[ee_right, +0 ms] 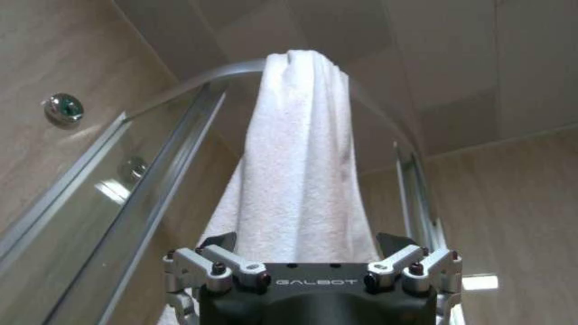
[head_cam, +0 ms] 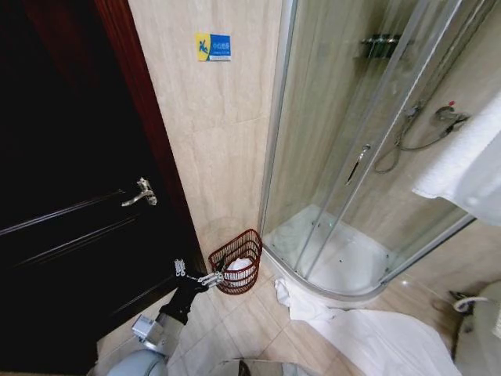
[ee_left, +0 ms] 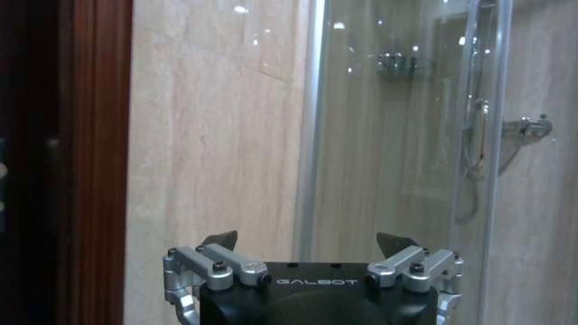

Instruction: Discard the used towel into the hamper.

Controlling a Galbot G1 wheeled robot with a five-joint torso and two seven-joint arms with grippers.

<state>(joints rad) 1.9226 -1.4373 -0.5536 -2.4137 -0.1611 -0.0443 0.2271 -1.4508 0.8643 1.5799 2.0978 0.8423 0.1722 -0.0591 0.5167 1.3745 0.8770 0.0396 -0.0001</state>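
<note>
The hamper, a dark red open-weave basket, stands on the floor against the wall between the door and the shower, with white cloth inside it. My left gripper hovers just beside the hamper's rim; it is open and empty. A white towel hangs from the top rail of the shower screen and also appears at the right edge of the head view. My right gripper is open right below it, with the towel's lower part between its spread fingers.
Another white towel lies spread on the floor in front of the shower tray. The dark door with its handle stands at the left. The curved glass shower enclosure fills the right.
</note>
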